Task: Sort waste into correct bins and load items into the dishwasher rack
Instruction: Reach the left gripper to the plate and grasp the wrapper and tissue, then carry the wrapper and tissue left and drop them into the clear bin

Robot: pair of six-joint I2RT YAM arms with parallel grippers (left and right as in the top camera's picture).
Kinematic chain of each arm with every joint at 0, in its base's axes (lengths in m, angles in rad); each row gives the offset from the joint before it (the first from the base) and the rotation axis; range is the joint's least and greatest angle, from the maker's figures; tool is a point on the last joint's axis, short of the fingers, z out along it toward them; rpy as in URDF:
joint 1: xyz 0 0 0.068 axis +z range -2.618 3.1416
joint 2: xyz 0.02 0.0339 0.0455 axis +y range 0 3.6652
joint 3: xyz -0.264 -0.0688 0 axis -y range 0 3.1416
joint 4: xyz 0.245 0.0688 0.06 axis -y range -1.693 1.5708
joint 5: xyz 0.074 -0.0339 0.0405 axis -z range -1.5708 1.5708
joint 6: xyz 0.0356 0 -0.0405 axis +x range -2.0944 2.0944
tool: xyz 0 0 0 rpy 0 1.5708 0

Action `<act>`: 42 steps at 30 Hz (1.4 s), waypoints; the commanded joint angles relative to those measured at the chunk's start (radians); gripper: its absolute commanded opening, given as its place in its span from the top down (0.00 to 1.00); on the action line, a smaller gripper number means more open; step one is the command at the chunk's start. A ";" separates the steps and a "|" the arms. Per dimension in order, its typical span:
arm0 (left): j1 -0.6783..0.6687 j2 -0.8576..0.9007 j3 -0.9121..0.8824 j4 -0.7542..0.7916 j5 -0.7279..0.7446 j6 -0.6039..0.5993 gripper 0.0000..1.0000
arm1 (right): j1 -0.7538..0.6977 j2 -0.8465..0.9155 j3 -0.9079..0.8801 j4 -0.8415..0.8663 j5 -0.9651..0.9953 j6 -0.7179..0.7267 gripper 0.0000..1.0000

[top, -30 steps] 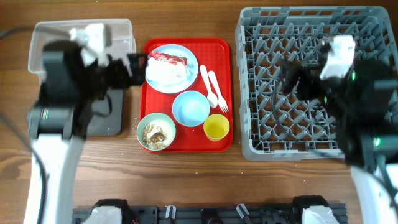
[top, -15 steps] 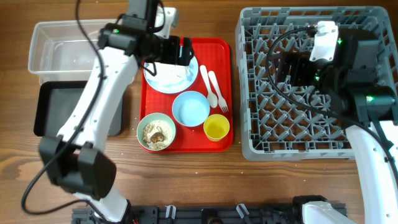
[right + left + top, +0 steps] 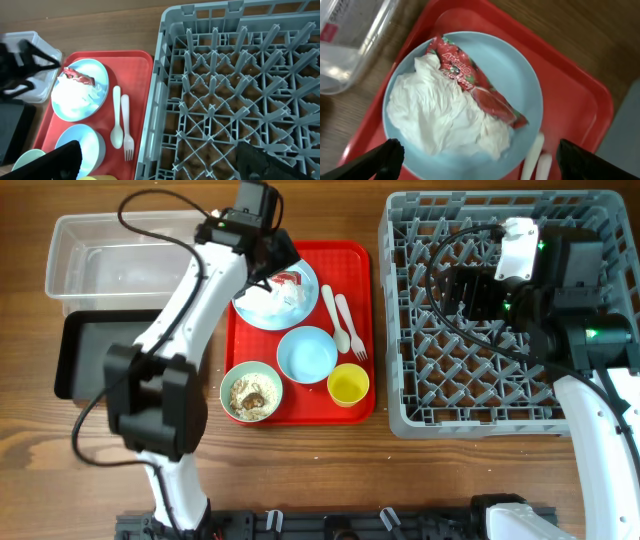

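Note:
A light blue plate (image 3: 300, 308) lies at the back of the red tray (image 3: 300, 408), carrying a crumpled white napkin (image 3: 440, 115) and a red-and-white wrapper (image 3: 475, 82). My left gripper (image 3: 485, 160) hovers open just above the plate, one finger on each side of it, holding nothing. On the tray also stand a light blue bowl (image 3: 307, 353), a pale green bowl (image 3: 251, 391) with crumbly food scraps, and a yellow cup (image 3: 348, 385). A white spoon (image 3: 116, 120) and fork (image 3: 126, 125) lie beside them. My right gripper (image 3: 165, 160) hangs open and empty over the grey dishwasher rack (image 3: 500, 380).
The clear tub (image 3: 110, 265) sits at the back left, with the black tray (image 3: 85, 355) in front of it. Both lie left of the red tray. The left arm (image 3: 190, 300) stretches over the tub's right end. Bare wooden table shows along the front edge.
The left arm swung from over the bins to the right and now hovers above the plate. The right arm steadied over the rack. Both grippers stayed open.

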 commanded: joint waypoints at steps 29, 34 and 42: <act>0.002 0.258 0.023 0.066 0.032 -0.135 0.96 | -0.004 0.044 0.023 -0.056 -0.009 -0.006 0.00; 0.028 0.162 0.129 -0.012 0.114 0.034 0.96 | -0.004 0.044 0.023 -0.057 -0.010 -0.006 0.00; 0.149 -0.060 0.268 -0.169 0.067 0.105 0.96 | -0.004 0.044 0.023 -0.059 -0.009 -0.006 0.00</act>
